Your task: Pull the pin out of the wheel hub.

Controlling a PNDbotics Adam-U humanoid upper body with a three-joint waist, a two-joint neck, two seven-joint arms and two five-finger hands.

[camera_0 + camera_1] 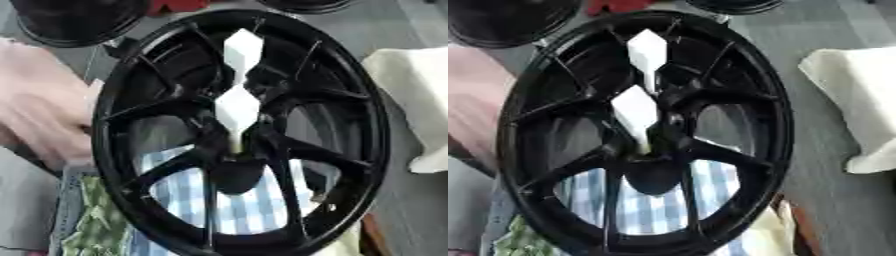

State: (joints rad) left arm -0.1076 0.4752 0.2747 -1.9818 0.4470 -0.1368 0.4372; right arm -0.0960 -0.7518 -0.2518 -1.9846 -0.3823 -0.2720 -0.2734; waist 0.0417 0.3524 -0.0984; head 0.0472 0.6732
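Wheel: I see a black wheel (241, 135) with spokes filling most of the frame, face toward me, its rim running from top centre down to the bottom edge.
Pins: I see two white, diamond-shaped pieces. The upper pin (242, 50) sits in the top centre of the frame over the upper spokes; the lower pin (236, 112) is right below it, near the middle, its narrow tip pointing down into the hub (234, 172).
Hub: dark centre, just below the middle of the frame, where the spokes meet.
My hands: neither one shows in either view, so I cannot tell whether the fingers are apart or together.
Behind the wheel: a blue and white checked cloth (249, 205) shows through the lower spoke gaps; a green patterned cloth (92, 225) lies at lower left.
Left edge: a blurred pale pink shape (44, 105); I cannot make out what it is.
Right edge: a cream cloth (855, 110) on the grey worktop (833, 200).
Top left: another black round object (74, 20).
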